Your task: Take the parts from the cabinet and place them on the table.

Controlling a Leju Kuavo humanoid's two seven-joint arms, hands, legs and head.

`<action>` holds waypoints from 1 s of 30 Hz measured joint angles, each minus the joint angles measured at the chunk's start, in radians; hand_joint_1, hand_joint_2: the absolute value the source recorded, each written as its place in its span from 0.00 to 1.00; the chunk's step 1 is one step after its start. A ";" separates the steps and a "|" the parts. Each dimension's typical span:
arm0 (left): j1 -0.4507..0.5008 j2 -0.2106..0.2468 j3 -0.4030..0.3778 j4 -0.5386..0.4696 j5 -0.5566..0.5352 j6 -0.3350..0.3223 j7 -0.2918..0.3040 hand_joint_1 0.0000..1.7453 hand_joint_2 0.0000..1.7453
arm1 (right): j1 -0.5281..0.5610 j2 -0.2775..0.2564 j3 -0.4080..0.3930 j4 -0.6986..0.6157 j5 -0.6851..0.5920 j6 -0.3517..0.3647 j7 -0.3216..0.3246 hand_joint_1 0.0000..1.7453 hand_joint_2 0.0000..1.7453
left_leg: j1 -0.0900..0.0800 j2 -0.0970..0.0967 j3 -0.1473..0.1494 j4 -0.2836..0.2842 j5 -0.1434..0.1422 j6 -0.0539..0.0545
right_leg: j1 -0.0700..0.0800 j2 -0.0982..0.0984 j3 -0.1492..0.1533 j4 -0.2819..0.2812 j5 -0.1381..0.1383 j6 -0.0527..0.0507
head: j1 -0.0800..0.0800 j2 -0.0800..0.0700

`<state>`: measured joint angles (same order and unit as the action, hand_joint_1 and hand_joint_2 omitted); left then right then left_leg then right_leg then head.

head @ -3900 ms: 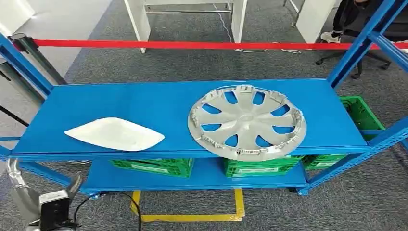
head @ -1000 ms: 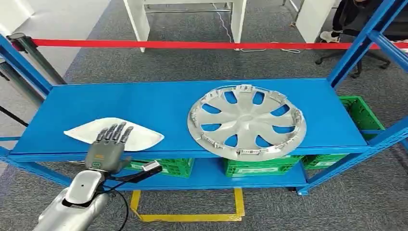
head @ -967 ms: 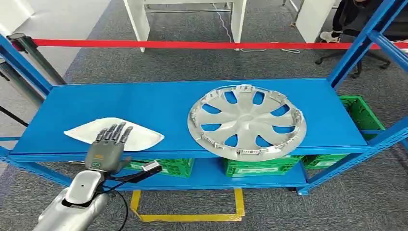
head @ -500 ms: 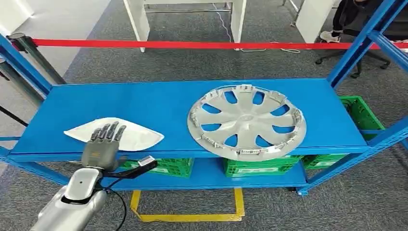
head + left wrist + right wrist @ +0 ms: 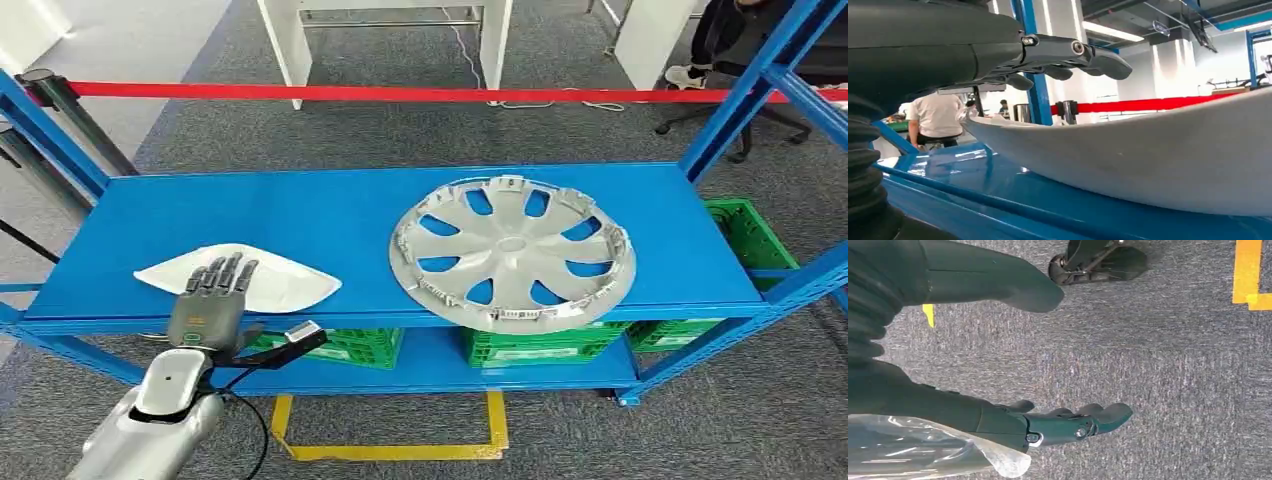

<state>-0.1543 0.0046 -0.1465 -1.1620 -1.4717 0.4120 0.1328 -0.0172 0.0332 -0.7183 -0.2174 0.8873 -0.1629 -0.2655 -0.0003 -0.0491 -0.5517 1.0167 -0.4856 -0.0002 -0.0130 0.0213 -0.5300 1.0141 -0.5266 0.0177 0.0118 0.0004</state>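
A white, curved, leaf-shaped part lies at the front left of the blue top shelf. My left hand reaches over its near edge with fingers stretched out flat above the part, holding nothing. In the left wrist view the fingers hover just above the white part. A silver wheel cover lies on the right half of the shelf, its rim jutting past the front edge. My right hand hangs over grey carpet, fingers apart and empty.
Green crates stand on the lower shelf and one to the right. Blue uprights frame the rack. A red barrier tape runs behind it. A person sits at the far right. Yellow floor tape marks the ground.
Since 3.9 s ago my left arm moved down and across to the white part. Over the last second the hand shifted slightly left.
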 joint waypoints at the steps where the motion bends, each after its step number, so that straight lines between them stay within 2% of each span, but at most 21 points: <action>1: 0.000 0.000 0.000 0.000 0.000 0.000 0.000 0.00 1.00 | 0.000 0.000 0.000 0.000 0.000 0.000 0.000 0.00 1.00 | 0.000 0.000 0.000 0.000 0.000 0.000 | 0.000 0.000 0.000 0.000 0.000 0.000 | 0.000 0.000; 12: 0.002 -0.002 0.014 -0.004 0.016 0.004 -0.015 0.00 1.00 | 0.000 0.000 0.000 0.002 0.006 0.000 0.001 0.00 1.00 | 0.000 0.000 0.000 0.000 0.000 0.000 | 0.000 0.000 0.000 0.000 0.000 0.000 | 0.000 0.000; 30: 0.035 0.010 0.050 -0.108 0.042 0.014 -0.041 0.00 1.00 | 0.002 0.000 -0.004 0.005 0.012 0.002 0.001 0.00 1.00 | 0.000 0.000 0.000 0.000 0.000 0.000 | 0.000 0.000 0.000 0.000 0.000 0.000 | 0.000 0.000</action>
<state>-0.1191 0.0145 -0.0969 -1.2699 -1.4298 0.4261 0.0919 -0.0156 0.0332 -0.7221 -0.2129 0.8995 -0.1610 -0.2647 -0.0003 -0.0491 -0.5520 1.0167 -0.4852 -0.0003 -0.0131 0.0213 -0.5299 1.0141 -0.5262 0.0181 0.0118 0.0004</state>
